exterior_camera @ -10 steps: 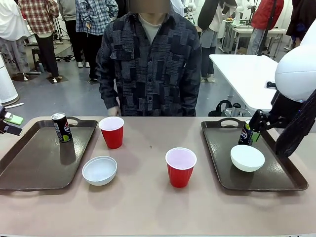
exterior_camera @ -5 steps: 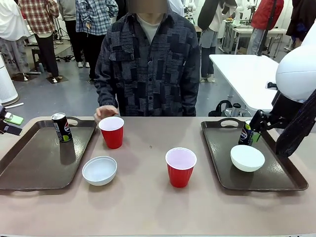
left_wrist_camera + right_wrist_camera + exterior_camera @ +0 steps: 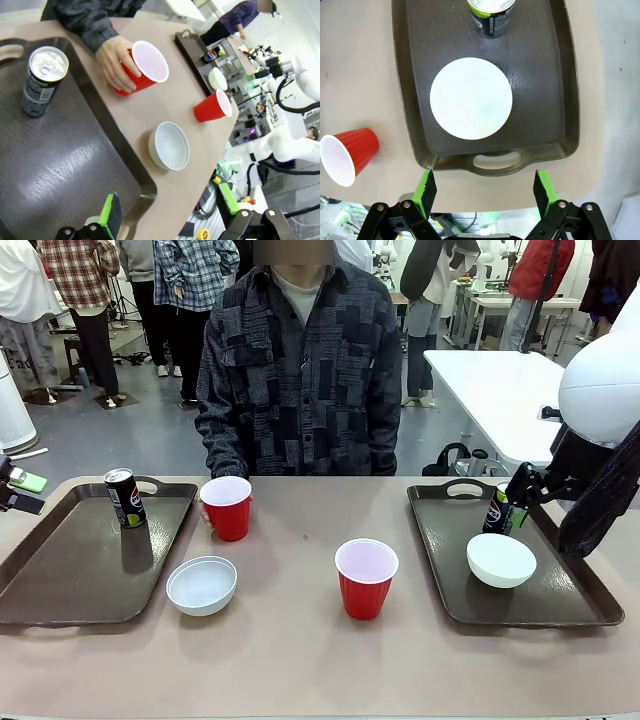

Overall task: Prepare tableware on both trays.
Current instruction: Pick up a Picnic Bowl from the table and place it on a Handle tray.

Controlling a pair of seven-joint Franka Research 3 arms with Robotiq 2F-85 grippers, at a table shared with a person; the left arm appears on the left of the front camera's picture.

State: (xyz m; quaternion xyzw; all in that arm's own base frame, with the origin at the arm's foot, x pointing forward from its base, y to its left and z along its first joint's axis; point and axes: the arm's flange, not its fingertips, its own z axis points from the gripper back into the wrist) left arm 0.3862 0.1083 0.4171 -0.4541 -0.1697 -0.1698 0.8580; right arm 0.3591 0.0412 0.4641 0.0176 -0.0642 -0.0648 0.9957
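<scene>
We see our left gripper (image 3: pixel 167 196) hanging above the near end of the left tray (image 3: pixel 70 570), its green pads spread wide with nothing between them. On that tray one black can (image 3: pixel 124 497) stands upright near the far handle. Just beside the tray's far corner, on the desk (image 3: pixel 300 660), a person's hand (image 3: pixel 114 62) wraps around a red cup (image 3: pixel 227 507). A white bowl (image 3: pixel 202 585) sits on the desk close to the tray's rim, nearer to us than that cup. The other red cup (image 3: pixel 366 578) stands alone on the desk between the two trays.

Our right gripper (image 3: pixel 484 176) hovers over the near handle of the right tray (image 3: pixel 545 605), its jaws also wide apart and holding nothing. In this tray the second bowl (image 3: pixel 471 98) rests around the middle, and the second can (image 3: pixel 491 15) stands upright just beyond it, toward the far handle.
</scene>
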